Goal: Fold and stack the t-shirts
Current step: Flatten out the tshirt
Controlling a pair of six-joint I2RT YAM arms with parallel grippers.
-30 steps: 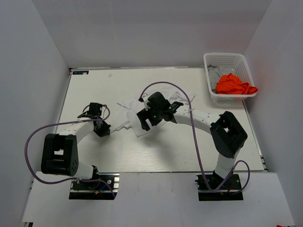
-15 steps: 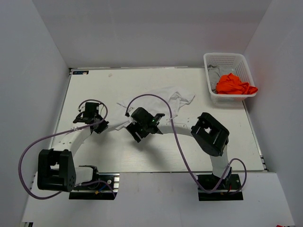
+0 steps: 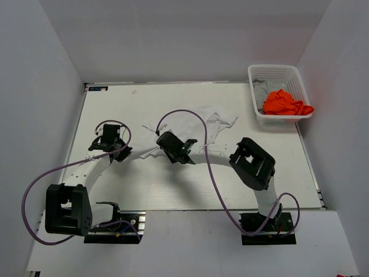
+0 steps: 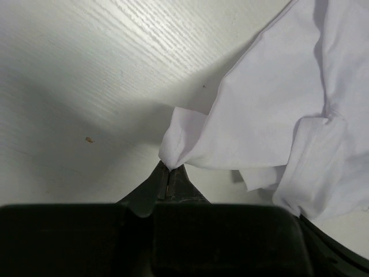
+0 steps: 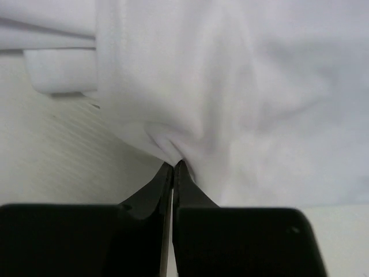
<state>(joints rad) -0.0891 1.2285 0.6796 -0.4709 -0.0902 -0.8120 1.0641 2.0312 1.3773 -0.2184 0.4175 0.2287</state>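
Observation:
A white t-shirt (image 3: 199,124) lies rumpled on the white table (image 3: 144,184), spread from the middle toward the back right. My left gripper (image 3: 128,153) is shut on its near left corner (image 4: 173,151), the cloth pinched at the fingertips (image 4: 169,169). My right gripper (image 3: 164,142) is shut on a fold of the same shirt (image 5: 184,104) at its near edge, with cloth bunched at the tips (image 5: 173,165). An orange t-shirt (image 3: 285,104) and a grey t-shirt (image 3: 262,89) sit crumpled in the basket.
A white plastic lattice basket (image 3: 275,72) stands at the table's back right corner. White walls close in the table on the left, back and right. Purple cables loop over both arms.
My right arm has swung left and down onto the shirt's near edge and its gripper has shut on the cloth. The shirt still lies spread out toward the back right. My left gripper has shifted slightly up.

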